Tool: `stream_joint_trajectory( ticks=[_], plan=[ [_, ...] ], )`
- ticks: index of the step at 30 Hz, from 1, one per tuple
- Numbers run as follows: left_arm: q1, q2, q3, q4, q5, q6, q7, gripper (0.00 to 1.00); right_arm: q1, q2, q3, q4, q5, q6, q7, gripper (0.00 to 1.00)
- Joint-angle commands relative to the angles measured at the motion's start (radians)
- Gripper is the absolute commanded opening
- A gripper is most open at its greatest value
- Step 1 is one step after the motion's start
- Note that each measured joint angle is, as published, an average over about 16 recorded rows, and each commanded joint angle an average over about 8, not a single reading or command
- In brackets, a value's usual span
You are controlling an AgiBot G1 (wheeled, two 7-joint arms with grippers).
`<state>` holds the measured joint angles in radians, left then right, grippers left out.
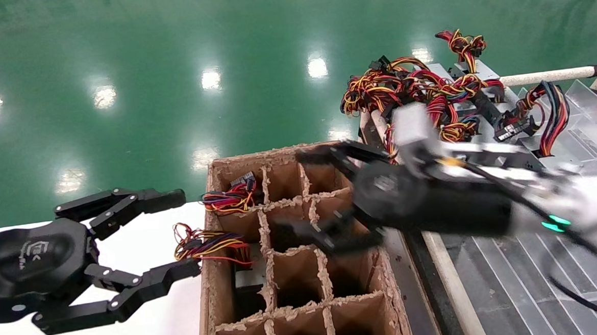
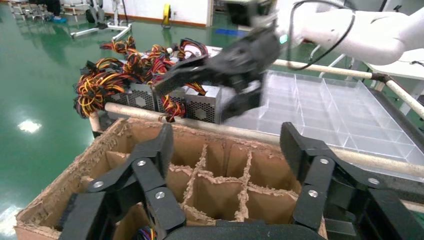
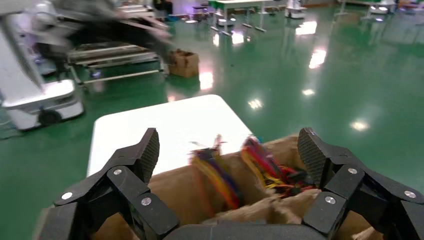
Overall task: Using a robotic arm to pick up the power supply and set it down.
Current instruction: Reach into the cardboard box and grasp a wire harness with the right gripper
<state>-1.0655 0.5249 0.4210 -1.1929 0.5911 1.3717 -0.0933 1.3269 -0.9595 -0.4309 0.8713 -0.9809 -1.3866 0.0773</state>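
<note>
Right gripper (image 1: 313, 197) hangs wide open and empty over the cardboard box (image 1: 209, 274), above its paper walls. Left gripper (image 1: 187, 232) waits wide open over the white table (image 1: 153, 318), beside the box edge. Silver power supplies (image 2: 202, 105) with holes and bright wires sit behind the box.

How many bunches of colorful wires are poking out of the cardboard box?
2 show. One wire bundle sits in the cardboard box's far-left cell; another spills over its left wall, one cell nearer. Deeper cells may hide more.

glossy green floor (image 1: 170, 51), brown cardboard box (image 1: 293, 270), red-yellow-black wires (image 1: 406, 85), white table (image 1: 148, 318)
</note>
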Motion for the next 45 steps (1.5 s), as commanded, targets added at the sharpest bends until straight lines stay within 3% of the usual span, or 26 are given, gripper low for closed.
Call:
stream_joint_trajectory(
  ticks=[1,10,12,17,19,45],
  plan=[
    [0.000,0.000,0.000,0.000,0.000,0.000,0.000,0.00,0.040,-0.061,-0.023,-0.091,-0.038,0.014,-0.029,1.00],
    [0.000,0.000,0.000,0.000,0.000,0.000,0.000,0.00,0.178,-0.317,-0.112,-0.454,-0.170,0.087,-0.196,0.96],
    [0.000,0.000,0.000,0.000,0.000,0.000,0.000,0.00,0.199,-0.355,-0.127,-0.509,-0.190,0.107,-0.223,0.77],
    [0.000,0.000,0.000,0.000,0.000,0.000,0.000,0.00,0.217,-0.398,-0.143,-0.580,-0.185,0.160,-0.272,0.15],
    [0.000,0.000,0.000,0.000,0.000,0.000,0.000,0.00,0.216,-0.402,-0.149,-0.585,-0.172,0.178,-0.282,0.02],
    [0.000,0.000,0.000,0.000,0.000,0.000,0.000,0.00,0.230,-0.400,-0.307,-0.573,-0.104,0.252,-0.266,0.00]
  ],
)
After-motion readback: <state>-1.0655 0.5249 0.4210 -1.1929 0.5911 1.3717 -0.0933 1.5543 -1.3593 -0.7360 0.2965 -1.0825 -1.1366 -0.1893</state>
